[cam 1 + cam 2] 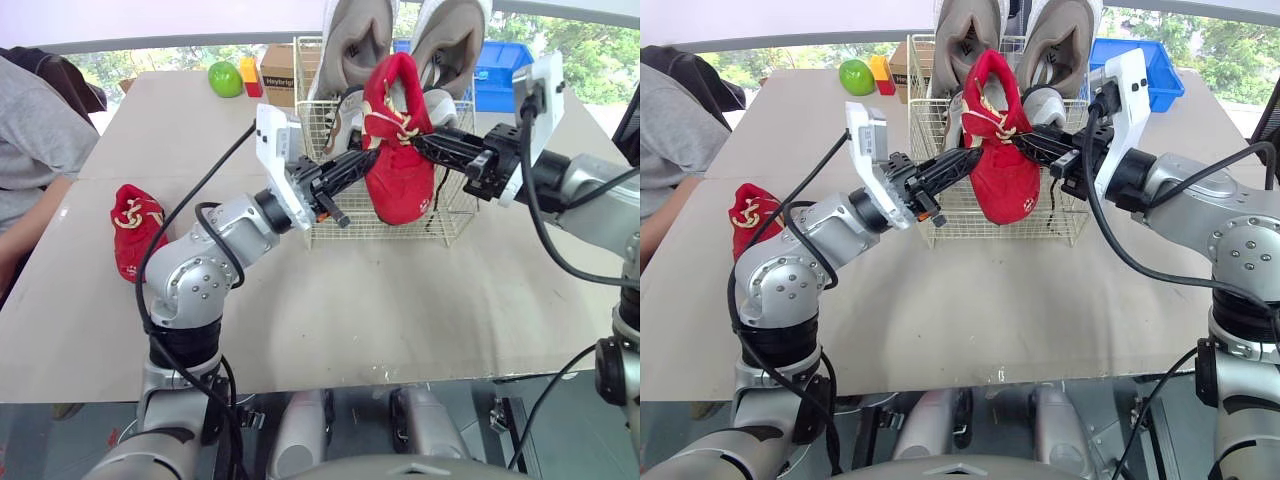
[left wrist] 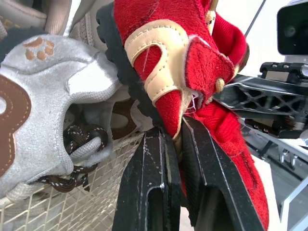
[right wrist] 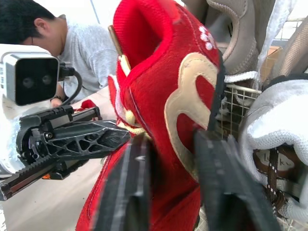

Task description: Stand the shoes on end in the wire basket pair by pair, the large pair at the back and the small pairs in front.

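Note:
A red shoe (image 1: 398, 150) with cream trim hangs toe-down over the front of the wire basket (image 1: 445, 222), held from both sides. My left gripper (image 1: 368, 157) is shut on its strap edge, seen close in the left wrist view (image 2: 173, 130). My right gripper (image 1: 425, 142) clamps the shoe's side, its fingers (image 3: 130, 187) straddling the red upper. Its mate, a second red shoe (image 1: 135, 228), lies on the table at the left. A large grey pair (image 1: 355, 40) stands on end at the basket's back. A small silver-grey shoe (image 2: 43, 101) sits in front of that pair.
A green apple (image 1: 225, 78), a small yellow and red block (image 1: 248, 75) and a cardboard box (image 1: 278, 72) sit at the table's far edge. A blue bin (image 1: 500, 70) stands behind the basket. A person in a grey shirt (image 1: 30, 150) sits at the left edge.

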`<control>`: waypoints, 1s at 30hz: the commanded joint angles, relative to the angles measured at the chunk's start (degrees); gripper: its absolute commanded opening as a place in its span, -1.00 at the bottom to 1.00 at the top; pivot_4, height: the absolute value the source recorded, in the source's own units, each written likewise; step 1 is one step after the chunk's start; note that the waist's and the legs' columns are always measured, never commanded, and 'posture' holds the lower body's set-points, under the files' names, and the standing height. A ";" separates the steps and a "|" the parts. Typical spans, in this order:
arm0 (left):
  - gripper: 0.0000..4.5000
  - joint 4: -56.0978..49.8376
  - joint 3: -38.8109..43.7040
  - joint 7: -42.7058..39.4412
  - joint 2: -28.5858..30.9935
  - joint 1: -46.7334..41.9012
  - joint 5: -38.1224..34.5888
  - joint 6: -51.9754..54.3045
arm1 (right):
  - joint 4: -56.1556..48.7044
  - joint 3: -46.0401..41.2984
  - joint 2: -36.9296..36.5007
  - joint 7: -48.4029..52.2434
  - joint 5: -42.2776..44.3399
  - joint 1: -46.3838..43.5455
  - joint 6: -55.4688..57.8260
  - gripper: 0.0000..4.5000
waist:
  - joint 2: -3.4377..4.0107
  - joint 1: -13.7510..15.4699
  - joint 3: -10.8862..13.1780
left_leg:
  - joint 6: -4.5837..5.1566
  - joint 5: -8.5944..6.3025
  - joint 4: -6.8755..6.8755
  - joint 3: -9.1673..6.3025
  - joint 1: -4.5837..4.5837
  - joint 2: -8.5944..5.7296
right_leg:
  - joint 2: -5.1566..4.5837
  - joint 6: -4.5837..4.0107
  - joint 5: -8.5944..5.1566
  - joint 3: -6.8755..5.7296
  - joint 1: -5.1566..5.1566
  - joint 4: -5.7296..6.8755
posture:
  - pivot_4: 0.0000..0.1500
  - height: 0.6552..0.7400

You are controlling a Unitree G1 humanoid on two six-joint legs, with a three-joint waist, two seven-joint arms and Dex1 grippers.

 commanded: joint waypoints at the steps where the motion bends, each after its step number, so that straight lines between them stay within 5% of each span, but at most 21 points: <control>1: -1.00 -5.15 -0.13 -4.02 0.05 -0.10 0.37 -4.31 | -2.55 -1.85 -0.79 0.19 0.40 0.23 -0.40 -0.98 | 0.00 0.01 0.00 | 0.00 0.00 0.00 0.00 0.00 0.00 | 0.00 0.00 0.00 0.00 0.00 0.00 | 1.00 1.00; 2: -1.00 -5.26 0.55 -3.94 0.03 0.06 -0.66 -3.81 | -3.22 -2.22 -0.91 0.47 0.20 0.53 -0.82 -0.98 | 0.00 0.03 0.00 | 0.00 0.00 0.00 0.00 0.00 0.00 | 0.00 0.00 0.00 0.00 0.00 0.00 | 1.00 1.00; 3: -0.68 -5.39 1.77 -3.51 -0.34 0.15 -3.38 -2.78 | -4.20 -2.59 -0.98 1.23 -0.65 0.93 -1.89 -1.00 | 0.00 0.07 0.00 | 0.00 0.00 0.00 -0.01 0.00 0.00 | 0.00 0.00 0.00 0.00 0.00 0.00 | 1.00 1.00; 7: -0.07 -6.02 6.96 0.37 0.77 1.08 -14.70 2.21 | -6.31 -6.88 3.85 3.69 1.22 3.88 -9.32 -1.00 | -0.05 0.01 -0.01 | 0.00 0.00 0.01 -0.11 -0.02 0.03 | -0.02 0.01 0.00 0.00 0.00 -0.02 | 1.00 1.00; 11: 0.69 -9.10 9.96 -1.27 3.94 7.13 -14.55 0.27 | -8.19 -8.69 4.82 9.06 -6.62 7.28 -17.53 -1.00 | 0.01 -0.27 0.00 | 0.00 0.00 -0.05 -0.18 0.07 0.03 | 0.01 0.02 0.00 0.09 -0.01 0.01 | 1.00 1.00; 18: 0.69 -14.10 12.38 -9.80 12.79 22.19 -18.35 1.69 | -5.61 0.98 5.91 19.84 -31.74 13.79 -37.36 -1.00 | 0.01 -0.02 0.00 | -0.01 0.00 -0.05 -0.04 0.09 0.04 | 0.00 -0.01 -0.01 0.04 -0.01 0.01 | 1.00 1.00; 24: 0.69 -15.77 14.27 -10.79 14.32 27.48 -19.38 -0.22 | 9.06 4.91 11.90 23.61 -50.53 18.87 -63.70 -1.00 | 0.01 0.15 -0.01 | -0.02 0.01 0.00 0.01 0.11 0.02 | -0.03 -0.24 -0.14 0.06 0.01 0.01 | 1.00 1.00; 30: 0.69 -17.50 15.31 -10.90 15.90 29.98 -18.93 -1.68 | 15.83 3.42 15.83 24.15 -52.32 20.16 -73.32 -1.00 | 0.02 -0.07 0.00 | -0.03 0.01 -0.03 -0.01 0.15 0.03 | -0.02 -0.22 -0.13 0.12 0.01 0.02 | 1.00 1.00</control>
